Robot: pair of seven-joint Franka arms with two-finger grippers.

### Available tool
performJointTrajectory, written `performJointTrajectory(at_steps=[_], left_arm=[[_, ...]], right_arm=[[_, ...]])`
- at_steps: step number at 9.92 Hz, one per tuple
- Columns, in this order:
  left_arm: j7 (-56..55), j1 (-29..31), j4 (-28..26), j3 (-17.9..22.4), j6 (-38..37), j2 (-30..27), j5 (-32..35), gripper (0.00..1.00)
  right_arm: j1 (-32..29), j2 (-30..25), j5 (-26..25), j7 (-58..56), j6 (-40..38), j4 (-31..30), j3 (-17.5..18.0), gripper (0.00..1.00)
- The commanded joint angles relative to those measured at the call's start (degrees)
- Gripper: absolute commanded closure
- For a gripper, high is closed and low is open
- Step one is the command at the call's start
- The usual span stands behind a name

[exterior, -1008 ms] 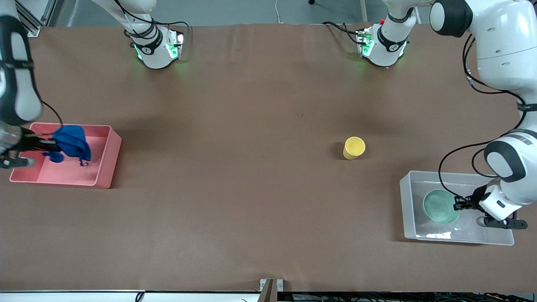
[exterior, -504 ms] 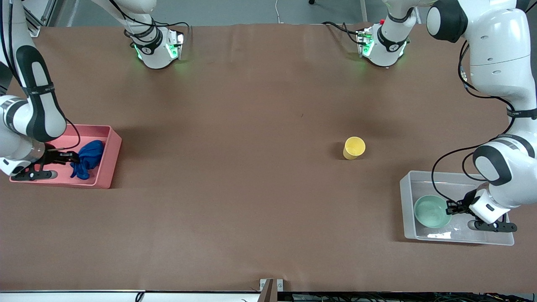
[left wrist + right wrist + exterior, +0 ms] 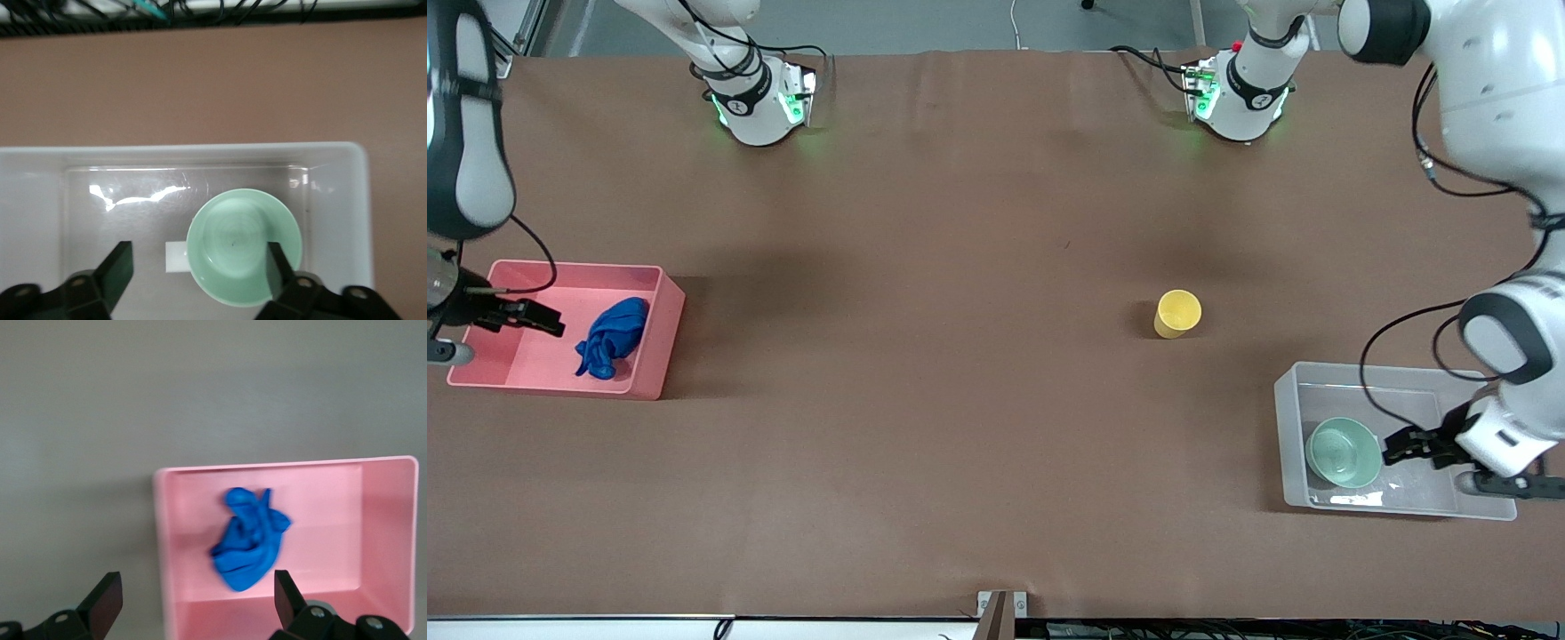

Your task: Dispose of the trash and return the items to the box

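The blue cloth wad [image 3: 611, 337] lies in the pink bin [image 3: 660, 342]; it also shows in the right wrist view [image 3: 250, 537], inside the bin [image 3: 163, 547]. My right gripper [image 3: 543, 318] is open and empty over the bin, apart from the cloth. The mint-green bowl [image 3: 1344, 452] sits in the clear tub [image 3: 1288, 400], seen again in the left wrist view [image 3: 243, 245] with the tub [image 3: 360, 200]. My left gripper [image 3: 1394, 444] is open over the tub beside the bowl, holding nothing. The yellow cup [image 3: 1177, 314] stands upright on the table, nearer the left arm's end.
A white sticker [image 3: 175, 257] lies on the tub floor beside the bowl. The brown table [image 3: 960, 400] spreads between bin and tub. The arm bases [image 3: 760, 98] stand along the table's top edge in the front view.
My right gripper let go of the blue cloth in the pink bin and rose away. My left gripper released the bowl in the tub and drew back, open.
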Motion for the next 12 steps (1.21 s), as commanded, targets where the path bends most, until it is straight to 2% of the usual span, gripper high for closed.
performJointTrajectory(at_steps=[1, 3, 4, 6, 7, 8, 10, 12], left_arm=[[-3.7, -0.5, -7.8, -3.5, -4.6, -11.0, 6.7, 0.00], [-11.7, -0.1, -14.4, -8.6, -8.9, -21.2, 14.2, 0.00], [-16.1, 0.0, -19.1, -11.2, -10.2, -26.9, 16.6, 0.00], [-22.5, 0.5, -29.4, -16.7, -10.2, -36.2, 16.9, 0.00], [-25.4, 0.8, -33.1, -19.4, -10.2, -38.6, 16.9, 0.00], [-26.0, 0.8, -36.2, -22.0, -10.2, -39.1, 16.9, 0.00], [-26.5, 0.8, -41.4, -26.2, -7.1, -38.5, 16.9, 0.00], [-28.2, 0.8, -46.7, -27.9, 1.4, -35.8, 16.9, 0.00]], right_arm=[[5.5, -5.7, -0.1, 9.5, -6.2, 0.5, -0.3, 0.00], [6.3, -6.0, 0.0, 8.9, -22.9, 14.3, -0.4, 0.00], [6.0, -6.0, 0.0, 6.0, -29.4, 19.2, -0.8, 0.00], [6.0, -6.5, 0.1, 4.7, -31.1, 20.1, -0.8, 0.00], [5.7, -6.4, 1.9, 4.3, -31.1, 20.1, -0.9, 0.00], [5.0, -6.3, 4.3, 4.1, -31.3, 20.2, -0.9, 0.00], [5.0, -6.4, 3.6, 3.0, -31.4, 20.3, -0.8, 0.00], [4.3, -6.3, 3.2, 1.0, -31.6, 21.6, -0.9, 0.00]])
